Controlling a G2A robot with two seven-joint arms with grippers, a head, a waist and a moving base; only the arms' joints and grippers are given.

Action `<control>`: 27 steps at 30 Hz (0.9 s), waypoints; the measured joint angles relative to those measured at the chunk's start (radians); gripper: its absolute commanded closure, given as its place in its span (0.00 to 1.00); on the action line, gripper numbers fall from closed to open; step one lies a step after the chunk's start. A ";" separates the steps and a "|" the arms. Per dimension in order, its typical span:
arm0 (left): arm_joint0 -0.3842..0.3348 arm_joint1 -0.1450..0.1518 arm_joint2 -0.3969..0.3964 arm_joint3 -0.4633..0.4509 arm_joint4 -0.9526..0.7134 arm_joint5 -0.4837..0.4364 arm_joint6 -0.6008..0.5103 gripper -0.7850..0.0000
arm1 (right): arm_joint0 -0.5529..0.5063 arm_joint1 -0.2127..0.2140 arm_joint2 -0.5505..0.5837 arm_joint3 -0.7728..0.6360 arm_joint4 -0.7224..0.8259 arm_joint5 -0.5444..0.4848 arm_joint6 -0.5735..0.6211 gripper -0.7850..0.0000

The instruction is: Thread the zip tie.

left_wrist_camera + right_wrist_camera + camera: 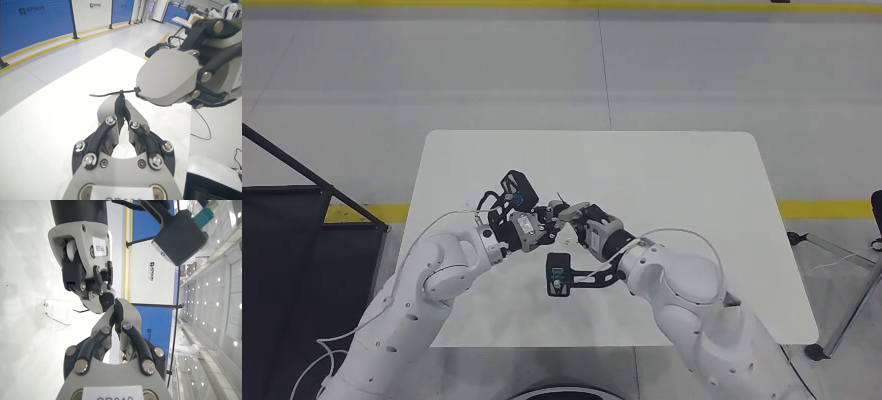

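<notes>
Above the middle of the white table (692, 200) my two grippers meet tip to tip. A thin black zip tie (105, 94) stretches level between them. My left gripper (121, 100) is shut on the strap, and a short free end sticks out past its fingers. My right gripper (140, 94) is shut on the other end, where a small square block shows at its tip. The right wrist view has the right gripper (115, 310) shut, the left gripper (105, 303) touching it, and the zip tie (81, 310) tail poking out. From above, the left gripper (540, 222) and right gripper (574, 222) flank the zip tie (559, 203).
The table's far edge (592, 133) and right edge (787, 240) border open grey floor. A dark panel (282, 260) stands off the table's left side. A cable (832, 250) trails on the floor to the right.
</notes>
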 measured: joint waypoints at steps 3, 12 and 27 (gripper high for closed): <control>0.001 -0.001 -0.006 0.002 -0.016 0.020 0.015 1.00 | -0.003 -0.002 0.006 -0.002 0.013 0.007 0.001 0.25; 0.001 -0.004 -0.033 0.007 -0.066 0.059 0.052 1.00 | -0.079 0.005 0.118 -0.028 0.159 0.050 -0.076 0.00; 0.022 -0.007 -0.054 -0.001 -0.109 0.058 0.123 1.00 | -0.131 0.013 0.260 0.045 0.507 -0.025 -0.176 0.00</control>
